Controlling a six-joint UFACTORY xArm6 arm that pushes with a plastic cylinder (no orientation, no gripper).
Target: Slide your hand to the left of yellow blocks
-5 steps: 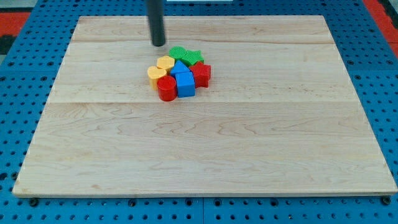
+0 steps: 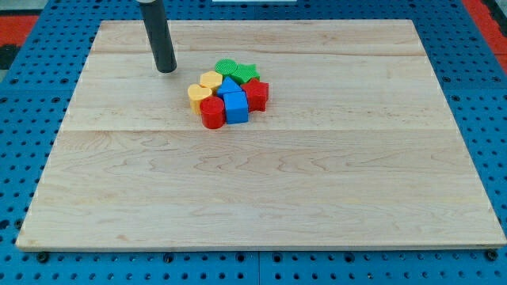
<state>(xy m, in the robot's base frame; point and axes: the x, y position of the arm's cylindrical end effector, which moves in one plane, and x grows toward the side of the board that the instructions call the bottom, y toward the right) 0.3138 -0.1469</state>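
Tip: my tip [image 2: 166, 70], a bare rod end touching no block
Position: up-left of the 2 yellow blocks [image 2: 204, 89], near
Cluster: red, blue, green blocks touching the yellows

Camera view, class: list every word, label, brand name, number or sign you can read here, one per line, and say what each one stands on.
None: no text, number, brand or sign can be read anywhere in this view.
The wooden board shows only grain.
The coloured blocks carry no markings.
My tip, up and to the view's left of the blocks, is on a plain dark rod.
The blue pegboard shows only holes.
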